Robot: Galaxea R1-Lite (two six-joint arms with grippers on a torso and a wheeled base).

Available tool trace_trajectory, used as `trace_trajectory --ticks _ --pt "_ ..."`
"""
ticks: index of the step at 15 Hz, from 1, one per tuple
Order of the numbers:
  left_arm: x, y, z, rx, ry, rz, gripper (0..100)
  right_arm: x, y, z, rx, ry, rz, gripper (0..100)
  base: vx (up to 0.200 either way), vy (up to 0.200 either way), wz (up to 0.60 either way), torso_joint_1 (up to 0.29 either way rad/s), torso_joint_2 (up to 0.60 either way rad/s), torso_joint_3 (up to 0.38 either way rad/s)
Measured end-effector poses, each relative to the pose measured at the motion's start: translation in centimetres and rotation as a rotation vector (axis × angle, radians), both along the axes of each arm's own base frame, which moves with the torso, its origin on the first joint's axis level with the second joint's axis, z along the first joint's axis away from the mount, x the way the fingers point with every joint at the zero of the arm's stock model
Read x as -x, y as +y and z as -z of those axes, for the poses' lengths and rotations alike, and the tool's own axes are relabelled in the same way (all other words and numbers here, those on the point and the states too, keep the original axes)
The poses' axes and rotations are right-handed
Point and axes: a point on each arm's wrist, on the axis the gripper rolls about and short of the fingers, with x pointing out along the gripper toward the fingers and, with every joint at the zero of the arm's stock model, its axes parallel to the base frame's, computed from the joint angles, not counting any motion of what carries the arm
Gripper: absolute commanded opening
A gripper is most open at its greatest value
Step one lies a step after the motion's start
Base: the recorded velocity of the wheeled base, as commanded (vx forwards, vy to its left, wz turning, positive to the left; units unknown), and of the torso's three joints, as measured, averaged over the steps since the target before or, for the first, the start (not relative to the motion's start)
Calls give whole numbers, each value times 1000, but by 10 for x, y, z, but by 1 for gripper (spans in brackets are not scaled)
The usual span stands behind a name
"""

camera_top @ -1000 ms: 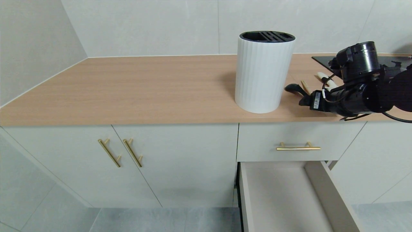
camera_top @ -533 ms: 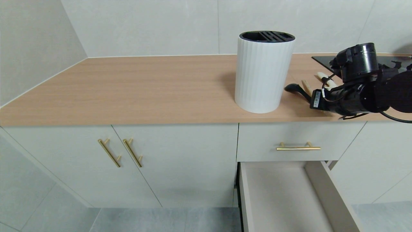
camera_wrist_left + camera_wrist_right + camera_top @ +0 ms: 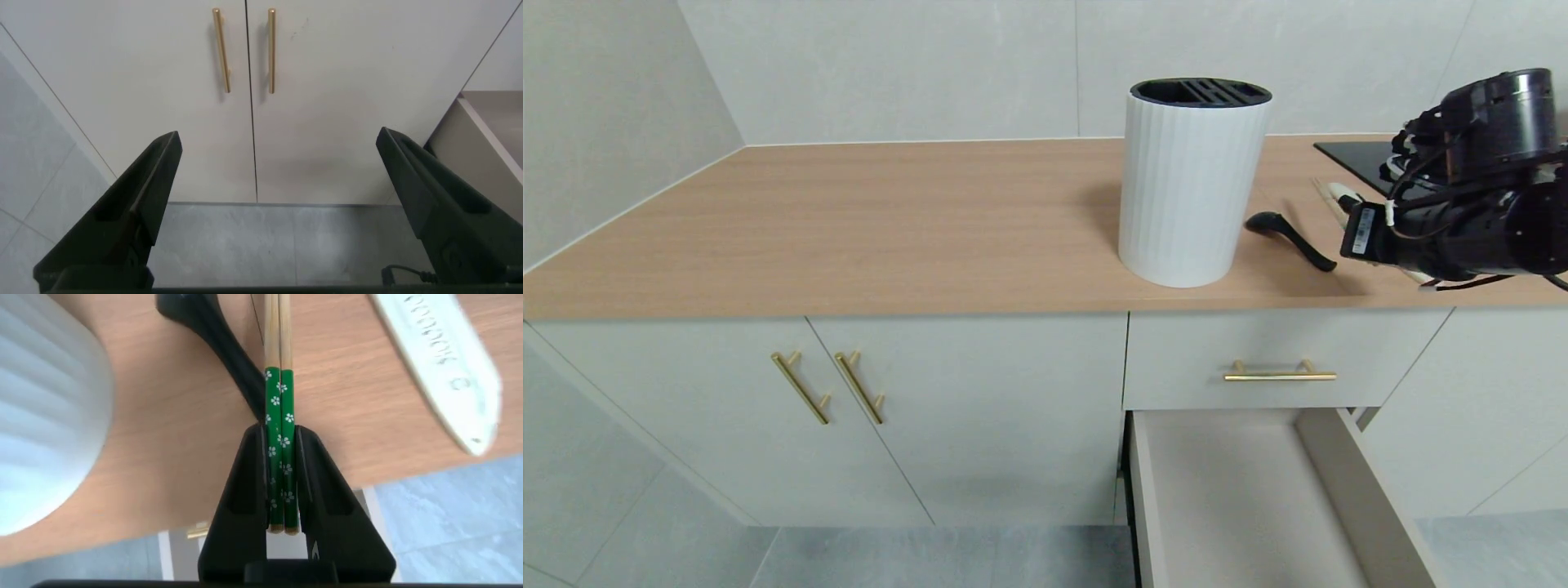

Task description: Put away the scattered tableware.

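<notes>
The right gripper [image 3: 282, 445] is closed tight on a pair of slim wooden chopsticks with green, flower-printed ends [image 3: 278, 384]. Its two black fingers [image 3: 248, 469] press on the green section from either side, and the butt ends sit back between them. In the right wrist view the pale shafts run forward over the handle of a black plastic spoon [image 3: 214, 345] lying on the wooden countertop [image 3: 163, 457]. Whether the far tips touch the counter cannot be told. A flat white knife blade [image 3: 441, 367] lies apart on one side of the chopsticks, and the tall white ribbed cylinder with a slotted black top [image 3: 1191, 184] stands on the other.

In the head view the right arm reaches in low over the counter's right end, its wrist roughly level, just right of the black spoon [image 3: 1290, 237], which lies beside the cylinder's base.

The left gripper [image 3: 278, 216] is spread wide and holds nothing. It hangs low, facing pale cabinet doors with two gold bar handles [image 3: 245, 49].

Below the counter a pale drawer [image 3: 1147, 490] stands pulled open.
</notes>
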Motion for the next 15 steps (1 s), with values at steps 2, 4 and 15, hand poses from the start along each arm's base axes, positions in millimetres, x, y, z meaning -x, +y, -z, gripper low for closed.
trace_trajectory --ticks 2,4,15 --pt "0 0 0 0 0 0 100 23 -6 -9 -11 -22 -12 0 0 0 0 0 0 0" --pt "0 0 0 0 0 0 100 49 -13 -15 -30 -44 -43 0 0 0 0 0 0 0" --pt "0 0 0 0 0 0 100 187 -38 -3 -93 172 -629 0 0 0 0 0 0 0"
